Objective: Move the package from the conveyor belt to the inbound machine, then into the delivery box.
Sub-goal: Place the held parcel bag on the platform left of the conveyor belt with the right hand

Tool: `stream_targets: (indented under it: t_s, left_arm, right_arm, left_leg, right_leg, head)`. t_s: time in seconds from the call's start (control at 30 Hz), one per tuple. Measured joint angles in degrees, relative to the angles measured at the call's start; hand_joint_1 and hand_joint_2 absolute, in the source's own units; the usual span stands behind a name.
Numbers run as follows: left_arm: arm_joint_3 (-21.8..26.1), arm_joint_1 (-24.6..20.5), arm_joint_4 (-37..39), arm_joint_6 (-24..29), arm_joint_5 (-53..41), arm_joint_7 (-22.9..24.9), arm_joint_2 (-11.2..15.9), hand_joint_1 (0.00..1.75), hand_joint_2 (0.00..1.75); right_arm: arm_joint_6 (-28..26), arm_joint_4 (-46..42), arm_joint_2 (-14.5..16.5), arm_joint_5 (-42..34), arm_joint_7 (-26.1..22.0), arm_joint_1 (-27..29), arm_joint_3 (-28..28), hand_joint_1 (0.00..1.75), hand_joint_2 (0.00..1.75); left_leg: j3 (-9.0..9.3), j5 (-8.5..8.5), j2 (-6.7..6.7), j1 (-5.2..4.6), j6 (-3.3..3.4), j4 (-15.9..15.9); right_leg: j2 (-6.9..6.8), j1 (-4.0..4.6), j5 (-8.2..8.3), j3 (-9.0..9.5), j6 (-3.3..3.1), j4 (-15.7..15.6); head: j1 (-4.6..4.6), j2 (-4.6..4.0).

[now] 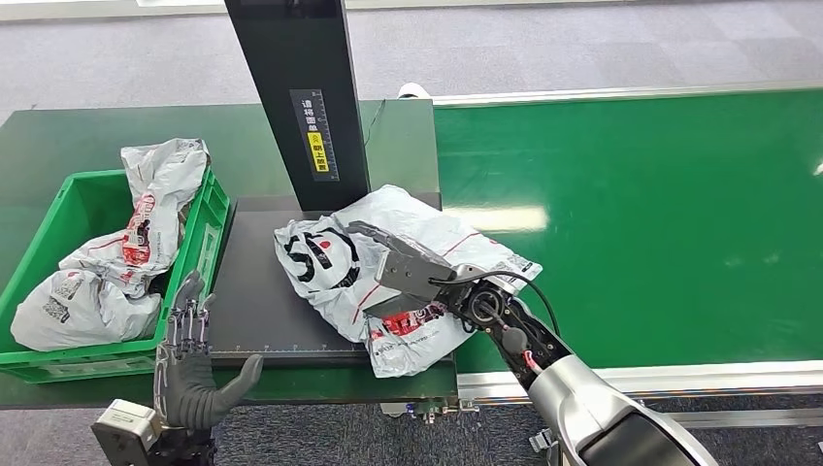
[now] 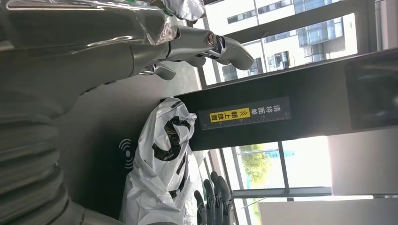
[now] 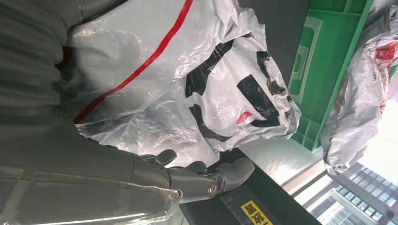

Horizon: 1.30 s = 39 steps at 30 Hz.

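A green plastic crate (image 1: pixel 209 228) sits at my left, holding several crumpled white and grey plastic mailer bags (image 1: pixel 107 277), one propped up against its far corner. Just right of it lies the flat black scanning plate of the inbound machine (image 1: pixel 260 291), and from the plate's far edge rises a dark upright post (image 1: pixel 296 87) with a yellow-and-white label strip, close behind the package. To my right stretches the broad green conveyor belt (image 1: pixel 660 214).

The white plastic package with bold black markings and red print (image 1: pixel 320 257) lies on the right part of the black plate, its right end hanging over toward the belt. My right hand (image 1: pixel 408 267) rests on top of it, fingers stretched forward over the plastic; I cannot tell whether they grip it. My left hand (image 1: pixel 189 364) is raised upright at the plate's near-left corner, fingers apart, thumb out, holding nothing.
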Motion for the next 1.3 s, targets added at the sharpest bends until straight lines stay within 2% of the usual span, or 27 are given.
stream_targets:
  t_s: [0.27, 0.33, 0.43, 0.67, 0.9, 1.3]
  left_arm:
    - [-0.37, 0.00, 0.00, 0.03, 0.01, -0.03, 0.03, 0.00, 1.75]
    - [-0.38, 0.02, 0.00, 0.13, 0.04, -0.15, 0.03, 0.00, 1.75]
    - [-0.37, 0.12, 0.00, 0.30, 0.20, -0.56, 0.01, 0.00, 1.75]
    - [-0.29, 0.13, 0.00, 0.33, 0.26, -0.69, -0.26, 0.00, 1.75]
    - [-0.20, -0.15, 0.00, 0.36, 0.26, -0.69, -0.55, 0.00, 1.75]
    - [-0.41, -0.88, 0.55, 0.37, 0.35, -0.69, -0.51, 0.00, 1.75]
  right_arm:
    - [-0.25, -0.08, -0.12, -0.11, -0.30, 0.05, -0.07, 0.00, 1.75]
    - [-2.08, -0.66, -0.14, -0.80, -1.93, 0.41, -0.43, 0.00, 1.75]
    - [-7.77, -3.66, -0.17, -2.81, -5.76, 1.61, -2.25, 0.00, 1.75]
    - [-16.16, -13.33, -0.19, -6.44, -9.99, 4.49, -7.59, 0.00, 1.75]
    - [-18.06, -19.88, -0.13, -11.37, -12.33, 6.82, -11.70, 0.00, 1.75]
    - [-23.01, -28.38, -0.65, -14.75, -12.99, 11.02, -14.10, 0.00, 1.75]
  left_leg:
    - [0.00, 0.00, 0.00, 0.00, 0.00, 0.00]
    - [0.00, 0.00, -0.01, 0.00, 0.00, 0.00]
    - [-0.01, 0.00, -0.01, 0.00, 0.00, 0.00]
    - [-0.01, 0.00, -0.01, 0.00, 0.00, 0.00]
    - [0.00, 0.00, 0.00, 0.00, 0.00, 0.00]
    - [0.00, -0.01, 0.02, 0.00, 0.00, 0.00]
  right_leg:
    - [0.00, 0.00, 0.00, 0.00, 0.00, 0.00]
    - [0.00, 0.00, 0.00, -0.01, 0.00, 0.00]
    - [0.00, 0.00, 0.00, -0.01, 0.00, 0.00]
    - [0.00, 0.00, 0.00, -0.01, 0.00, 0.00]
    - [0.00, 0.00, 0.00, -0.01, 0.00, 0.00]
    - [0.00, 0.00, 0.00, -0.03, 0.00, -0.01]
  head:
    - [0.00, 0.00]
    - [0.00, 0.00]
    - [0.00, 0.00]
    - [0.00, 0.00]
    - [0.00, 0.00]
    - [0.00, 0.00]
